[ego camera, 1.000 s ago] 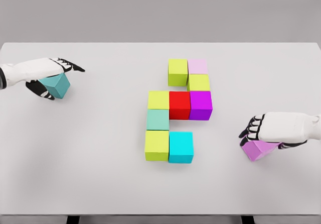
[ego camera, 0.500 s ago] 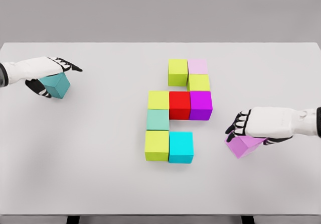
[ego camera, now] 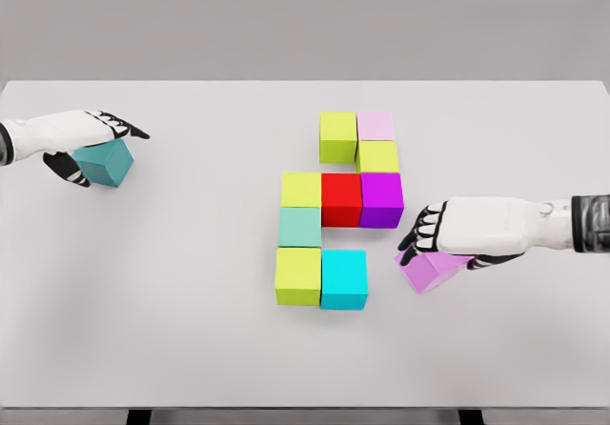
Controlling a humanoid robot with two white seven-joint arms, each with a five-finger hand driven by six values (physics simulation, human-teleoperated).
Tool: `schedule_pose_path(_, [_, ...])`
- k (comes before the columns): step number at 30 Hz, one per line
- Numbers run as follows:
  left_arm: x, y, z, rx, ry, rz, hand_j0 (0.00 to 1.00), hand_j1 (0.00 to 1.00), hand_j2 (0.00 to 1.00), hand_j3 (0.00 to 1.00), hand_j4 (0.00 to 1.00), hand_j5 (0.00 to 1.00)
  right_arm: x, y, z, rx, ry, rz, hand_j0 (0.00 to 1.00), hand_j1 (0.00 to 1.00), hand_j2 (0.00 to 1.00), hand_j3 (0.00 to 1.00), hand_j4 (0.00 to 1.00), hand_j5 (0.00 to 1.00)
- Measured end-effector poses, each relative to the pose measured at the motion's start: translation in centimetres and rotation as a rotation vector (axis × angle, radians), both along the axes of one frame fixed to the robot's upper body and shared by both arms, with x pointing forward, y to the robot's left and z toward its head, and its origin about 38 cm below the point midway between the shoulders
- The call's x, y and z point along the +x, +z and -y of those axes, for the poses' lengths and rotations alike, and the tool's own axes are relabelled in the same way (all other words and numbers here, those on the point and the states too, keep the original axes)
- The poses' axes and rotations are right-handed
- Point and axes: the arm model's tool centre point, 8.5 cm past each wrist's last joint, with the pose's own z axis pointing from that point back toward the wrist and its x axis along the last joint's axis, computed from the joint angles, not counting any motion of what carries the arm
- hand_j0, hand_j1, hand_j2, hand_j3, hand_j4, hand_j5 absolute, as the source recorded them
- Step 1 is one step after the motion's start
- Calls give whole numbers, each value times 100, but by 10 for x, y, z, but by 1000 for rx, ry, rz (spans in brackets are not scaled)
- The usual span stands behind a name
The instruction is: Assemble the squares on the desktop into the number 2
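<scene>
On the pale grey table (ego camera: 191, 330), a cluster of coloured cubes sits just right of the frame's centre. At its top, a lime cube (ego camera: 337, 136) stands beside a pale pink cube (ego camera: 376, 126), with another lime cube (ego camera: 378, 156) directly below the pink one. The middle row runs, left to right, lime cube (ego camera: 301, 189), red cube (ego camera: 341, 199), magenta cube (ego camera: 381, 199), all touching. Beneath the left end of that row lies a mint green cube (ego camera: 300, 226), then a lime cube (ego camera: 298, 274) with a cyan cube (ego camera: 344, 278) touching it on the right. At the right of the frame, the right hand (ego camera: 477, 234) lies over a violet cube (ego camera: 431, 270), its fingers (ego camera: 419, 237) curled down onto it; the cube sits tilted, near the cyan cube but apart from it, below the magenta one. At the upper left of the frame, the left hand (ego camera: 71, 139) is over a teal cube (ego camera: 105, 163), thumb and fingers still open around it, well apart from the cluster.
</scene>
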Motion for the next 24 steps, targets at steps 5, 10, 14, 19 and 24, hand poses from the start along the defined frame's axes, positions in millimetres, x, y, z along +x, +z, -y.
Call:
schedule_pose_path(5, [1,-2,-2,9,6,-3,100,100,100,100,100,100,0,-2,-1,4,1,-6,80,80,80,80,80,80])
schedule_pose_path(10, [2,-5,1,28,-5,-5,99,99,99,99,99,99,-1,-3,0,-3,0,-10,99,99,99,99,99,99])
schedule_pose_path(14, [2,-8,5,35,-13,-7,87,87,87,87,87,87,-1,-3,1,-5,-1,-12,100,100,100,100,100,100])
schedule_pose_path(19, [2,-8,6,41,-17,-8,70,70,70,70,70,70,1,8,14,-4,-36,9,100,100,100,100,100,100])
schedule_pose_path(24, [3,-7,6,41,-18,-4,67,67,67,67,67,67,5,51,51,21,-147,65,100,100,100,100,100,100])
